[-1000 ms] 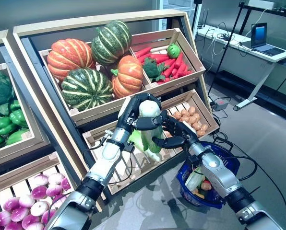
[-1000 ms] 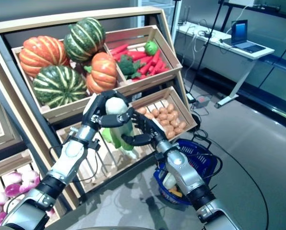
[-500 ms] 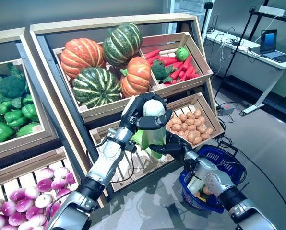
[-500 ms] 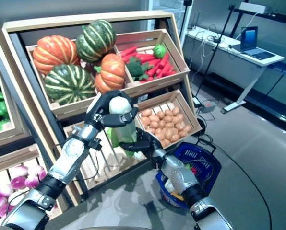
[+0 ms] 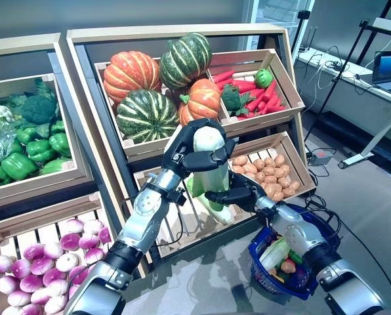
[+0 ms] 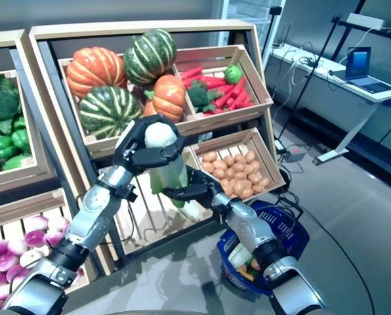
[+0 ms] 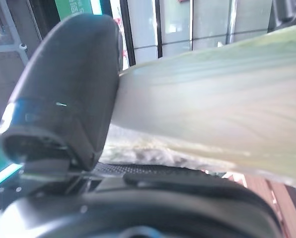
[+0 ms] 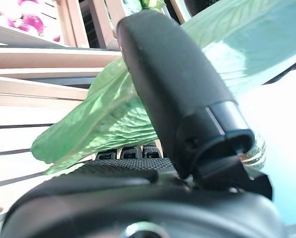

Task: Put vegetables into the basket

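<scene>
My left hand (image 5: pixel 189 154) is curled round the pale upper end of a bok choy (image 5: pixel 210 172), thumb (image 7: pixel 63 114) pressed flat against its white stalk. My right hand (image 5: pixel 238 195) is open around the same vegetable lower down, where the green leaves (image 8: pixel 113 119) spread past my thumb (image 8: pixel 178 94). So the bok choy hangs upright between my two hands, held up in front of the wooden shelves. Just behind my right fingers sits the crate of potatoes (image 5: pixel 264 176); above my left fingers are the striped and orange pumpkins (image 5: pixel 157 85), with the crate of carrots (image 5: pixel 251 92) beside them. The blue basket (image 6: pixel 294 226) stands on the floor below my right wrist, well under the bok choy, with a few vegetables already inside it. Far off past my left arm lie green peppers (image 5: pixel 31 147) and purple onions (image 5: pixel 48 256)
</scene>
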Tool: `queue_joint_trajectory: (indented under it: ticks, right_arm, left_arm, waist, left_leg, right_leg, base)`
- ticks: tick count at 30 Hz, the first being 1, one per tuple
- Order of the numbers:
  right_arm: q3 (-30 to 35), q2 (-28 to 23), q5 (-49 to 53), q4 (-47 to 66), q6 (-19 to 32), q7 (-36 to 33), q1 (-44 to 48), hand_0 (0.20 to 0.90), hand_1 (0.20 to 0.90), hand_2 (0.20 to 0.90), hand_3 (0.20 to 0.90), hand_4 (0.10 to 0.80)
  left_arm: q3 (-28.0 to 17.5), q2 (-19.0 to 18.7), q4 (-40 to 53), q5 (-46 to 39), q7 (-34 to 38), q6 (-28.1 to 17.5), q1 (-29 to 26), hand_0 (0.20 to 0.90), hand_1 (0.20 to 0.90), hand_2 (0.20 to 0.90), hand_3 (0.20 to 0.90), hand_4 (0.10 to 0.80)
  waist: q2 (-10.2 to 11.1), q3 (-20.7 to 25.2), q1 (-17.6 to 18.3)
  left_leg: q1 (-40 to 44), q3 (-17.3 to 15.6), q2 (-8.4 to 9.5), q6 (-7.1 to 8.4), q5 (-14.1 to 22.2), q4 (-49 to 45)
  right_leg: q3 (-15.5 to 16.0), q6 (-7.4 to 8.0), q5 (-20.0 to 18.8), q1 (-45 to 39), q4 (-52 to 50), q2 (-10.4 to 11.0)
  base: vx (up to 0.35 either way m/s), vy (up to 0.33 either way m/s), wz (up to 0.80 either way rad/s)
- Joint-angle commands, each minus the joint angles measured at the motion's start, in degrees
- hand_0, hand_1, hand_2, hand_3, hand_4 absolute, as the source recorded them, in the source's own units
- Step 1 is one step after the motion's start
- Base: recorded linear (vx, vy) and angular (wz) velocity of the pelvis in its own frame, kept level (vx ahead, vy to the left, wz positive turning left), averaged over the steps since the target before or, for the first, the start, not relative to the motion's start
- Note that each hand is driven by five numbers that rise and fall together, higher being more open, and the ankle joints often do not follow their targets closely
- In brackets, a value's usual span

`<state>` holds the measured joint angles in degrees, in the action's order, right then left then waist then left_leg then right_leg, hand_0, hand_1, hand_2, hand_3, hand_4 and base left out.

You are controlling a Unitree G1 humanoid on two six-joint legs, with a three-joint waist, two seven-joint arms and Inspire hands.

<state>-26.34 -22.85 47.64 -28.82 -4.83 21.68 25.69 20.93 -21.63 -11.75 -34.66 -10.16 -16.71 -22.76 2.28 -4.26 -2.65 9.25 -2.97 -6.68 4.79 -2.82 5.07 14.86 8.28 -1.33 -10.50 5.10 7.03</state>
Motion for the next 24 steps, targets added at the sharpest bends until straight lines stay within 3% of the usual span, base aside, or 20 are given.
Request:
queue_joint_trajectory:
  ticks: [1,10,11,12,13,24]
  right_arm:
    - [3.36,3.44,6.67,5.25,15.41,5.28,18.11,0.9,0.9,0.9,0.9,0.8]
    - [2.76,4.49,8.56,3.58,15.3,5.8,17.87,0.9,0.9,0.9,0.9,0.8]
    - [2.97,4.72,9.52,3.74,15.34,6.41,17.55,0.54,0.54,0.54,0.54,0.56]
    - [3.02,4.84,9.63,3.87,15.43,6.35,17.4,0.54,0.54,0.54,0.54,0.56]
    - [3.27,5.24,10.37,4.05,15.51,6.94,17.09,0.3,0.3,0.3,0.3,0.4]
    - [3.86,6.52,10.3,2.67,15.42,4.96,16.36,0.3,0.3,0.3,0.3,0.4]
  left_arm:
    - [6.69,5.36,-2.3,-6.14,-6.06,0.29,-7.38,0.3,0.3,0.3,0.3,0.4]
    - [7.04,6.78,-3.82,-7.93,-7.3,1.06,-7.06,0.3,0.3,0.3,0.3,0.4]
    - [7.08,6.69,-3.8,-7.98,-7.23,1.14,-7.07,0.3,0.3,0.3,0.3,0.4]
    - [7.13,6.67,-3.8,-8.02,-7.17,1.11,-7.04,0.3,0.3,0.3,0.3,0.4]
    - [7.13,6.65,-4.08,-8.28,-7.2,1.13,-7.05,0.3,0.3,0.3,0.3,0.4]
    - [6.8,7.07,-3.78,-8.91,-6.37,1.22,-7.58,0.3,0.3,0.3,0.3,0.4]
  waist:
    - [0.76,3.52,-0.09]
    - [0.71,3.56,0.04]
    - [0.66,3.49,0.1]
    - [0.65,3.49,0.11]
    - [0.58,3.55,0.13]
    - [0.25,3.49,0.25]
  left_leg:
    - [-0.2,-0.12,4.25,-2.27,4.72,-0.07]
    - [-0.4,-0.46,4.06,-2.26,4.54,-0.07]
    - [-0.35,-0.51,4.03,-2.27,4.56,-0.07]
    - [-0.34,-0.53,4.03,-2.27,4.56,-0.07]
    - [-0.3,-0.57,4.01,-2.25,4.6,-0.07]
    - [-0.09,-0.55,4.07,-2.3,4.79,-0.07]
  right_leg:
    - [-3.23,-2.21,0.56,0.06,-0.9,0.09]
    - [-3.22,-2.31,0.44,0.22,-0.77,0.06]
    - [-3.24,-2.29,0.42,0.23,-0.81,0.06]
    - [-3.25,-2.29,0.43,0.22,-0.81,0.05]
    - [-3.26,-2.29,0.5,0.14,-0.76,0.05]
    - [-3.35,-2.39,0.81,-0.09,-0.78,0.13]
  base:
    - [0.0,0.0,0.0]
    - [0.0,0.0,0.0]
    - [0.0,0.0,0.0]
    - [0.0,0.0,0.0]
    - [0.0,0.0,0.0]
    - [0.0,0.0,0.0]
